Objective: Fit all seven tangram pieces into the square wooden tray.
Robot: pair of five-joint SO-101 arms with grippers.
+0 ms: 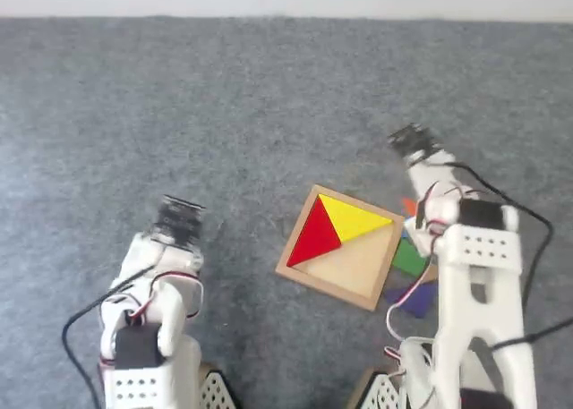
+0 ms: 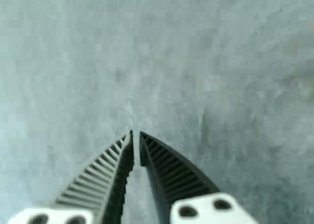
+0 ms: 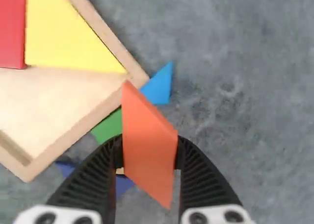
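— Grey felt covers the table (image 1: 179, 96). Where is the tray?
— Between the arms, nearer the right one, the tray (image 1: 324, 286) lies askew. Inside it a red triangle (image 1: 315, 236) and a yellow triangle (image 1: 355, 219) touch; the other half of its floor is plain wood.
— And the right gripper (image 3: 147, 148)?
— Clamped on an orange piece (image 3: 147, 131), held tilted above the tray's corner. Below it a blue triangle (image 3: 159, 84), a green piece (image 3: 108, 128) and a dark blue piece (image 3: 64, 166) lie on the felt by the rim.
— What about the left gripper (image 2: 136, 135)?
— Over bare felt, well apart from the tray, fingers almost together with nothing between them.
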